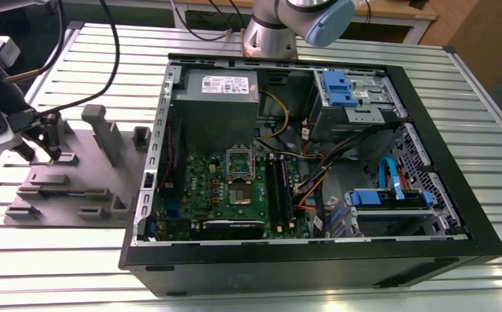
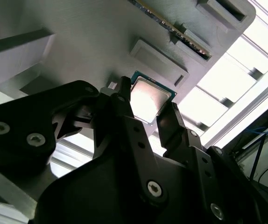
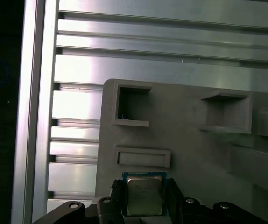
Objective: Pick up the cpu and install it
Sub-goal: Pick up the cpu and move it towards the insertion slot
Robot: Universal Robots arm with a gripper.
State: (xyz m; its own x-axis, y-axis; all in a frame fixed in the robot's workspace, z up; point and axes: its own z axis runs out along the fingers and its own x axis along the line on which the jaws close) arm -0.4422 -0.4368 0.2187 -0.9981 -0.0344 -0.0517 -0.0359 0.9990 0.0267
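A black pincer (image 2: 149, 101) was closed on the cpu (image 3: 143, 196), with one finger (image 2: 124, 112) against each of two opposite edges. The cpu was a small flat square with a silvery top and a blue-green rim. It sat level between the fingertips, directly over a grey fixture plate (image 3: 194, 154). Whether it was touching the plate or raised just clear of it could not be told.

Just beyond the cpu on the plate was a shallow rectangular frame (image 3: 143, 157), and beyond that a square pocket (image 3: 133, 105).

The plate lay on a slatted aluminium tabletop (image 1: 60, 260), near the edge at the exterior view's left. Several upright grey blocks (image 1: 103, 130) stood on the plate.

Beside the plate, toward the middle of the tabletop, an open black computer case (image 1: 320, 260) lay on its side. Inside it was a green motherboard (image 1: 207, 188). A square metal-framed socket (image 1: 239, 194) with a dark centre sat on the motherboard, well apart from the cpu. Deeper in the case was a grey power supply box (image 1: 220, 84), and next to it a blue drive bracket (image 1: 338, 88).

The arm's silver base (image 1: 273, 36) stood at the far edge of the tabletop, behind the case.
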